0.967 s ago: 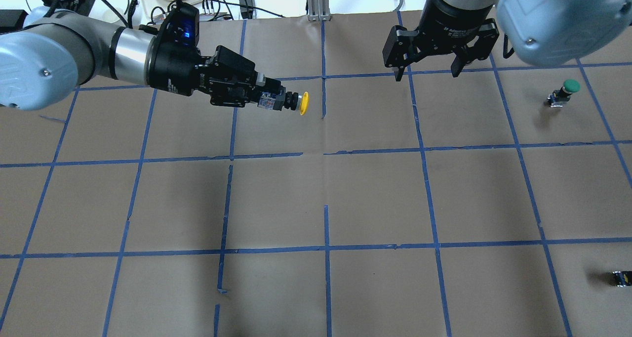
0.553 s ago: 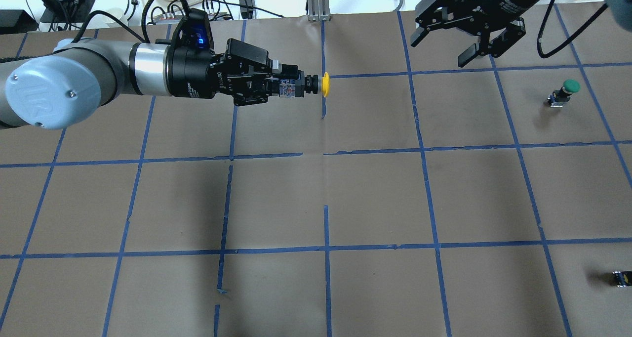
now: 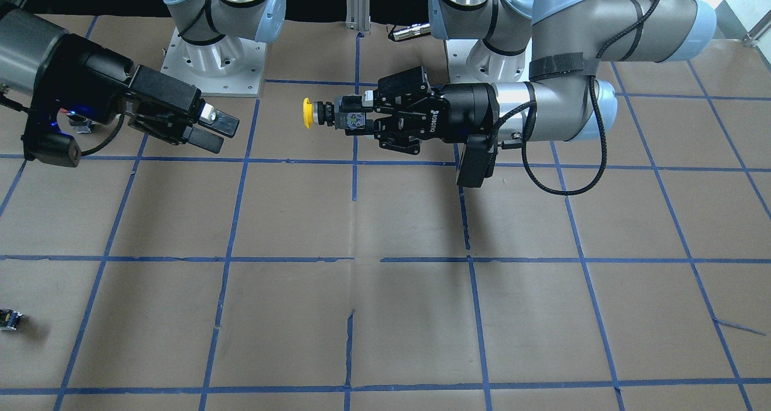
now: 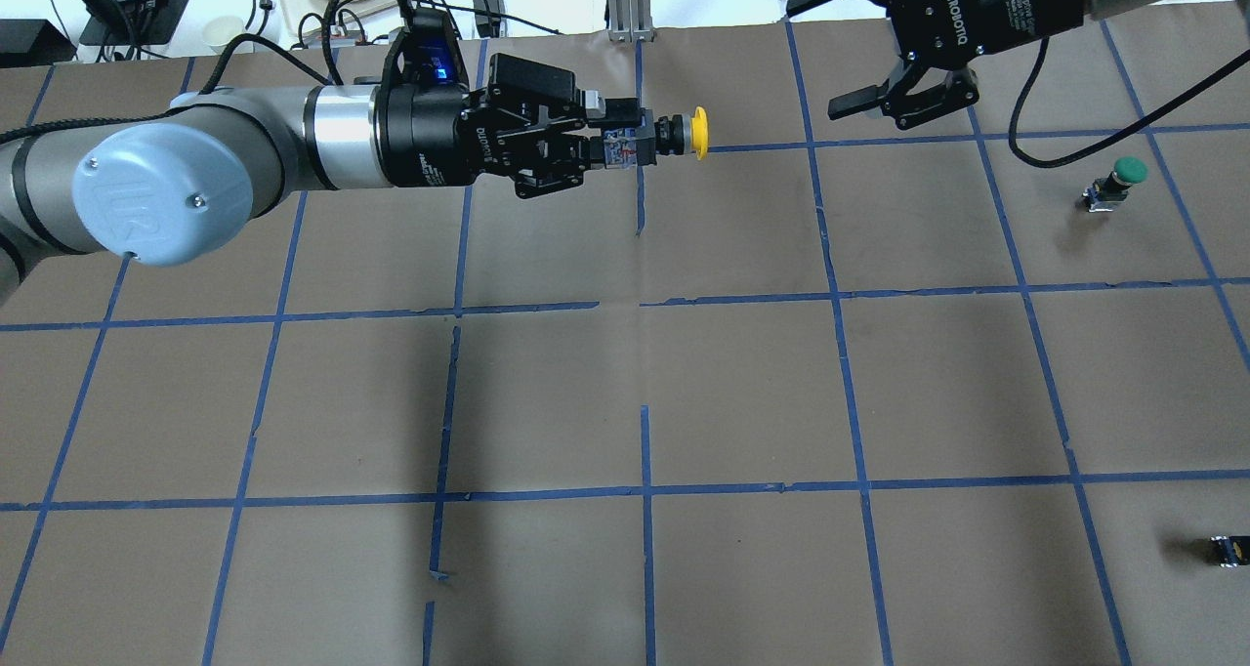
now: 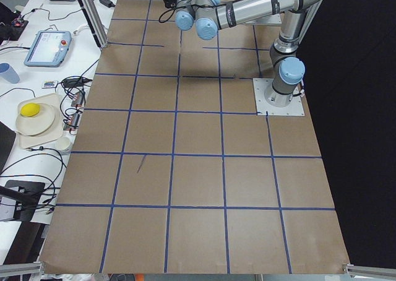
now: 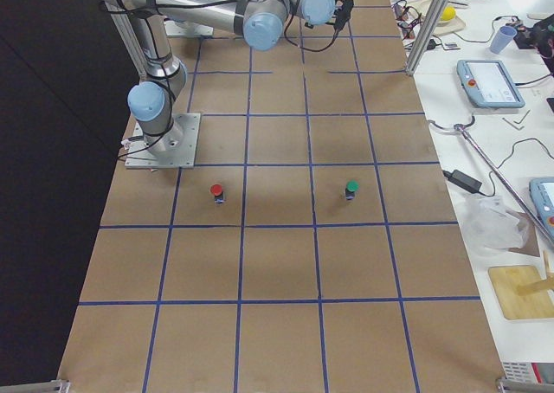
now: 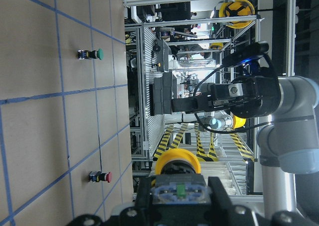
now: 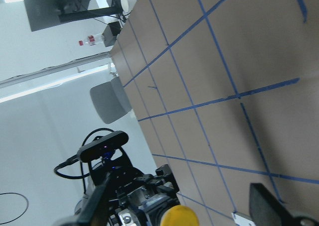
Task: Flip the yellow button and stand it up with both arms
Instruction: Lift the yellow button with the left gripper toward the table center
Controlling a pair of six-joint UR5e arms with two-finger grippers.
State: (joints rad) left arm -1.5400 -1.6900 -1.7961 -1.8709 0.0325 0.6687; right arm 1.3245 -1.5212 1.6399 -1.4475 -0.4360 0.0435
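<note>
Left end effector [image 4: 625, 145] holds yellow button [image 4: 674, 135] sideways, cap facing the wide-spread right end effector [image 4: 812, 59]; right side view reveals a red button [image 6: 216, 190]

**Robotics lab, test cell**

Robot arms [image 3: 560, 106] bolted to metal base plates [image 3: 247, 79], top of front view. Table [image 4: 742, 383] papered brown w/ blue tape grid. Teach pendant [image 6: 489, 83] at right edge of right-side view; cables [image 4: 430, 2] upper left overhead. Alu. frame racks [image 7: 147, 61] & hazard-striped floor [image 7: 187, 136] centre of left wrist cam.
</note>
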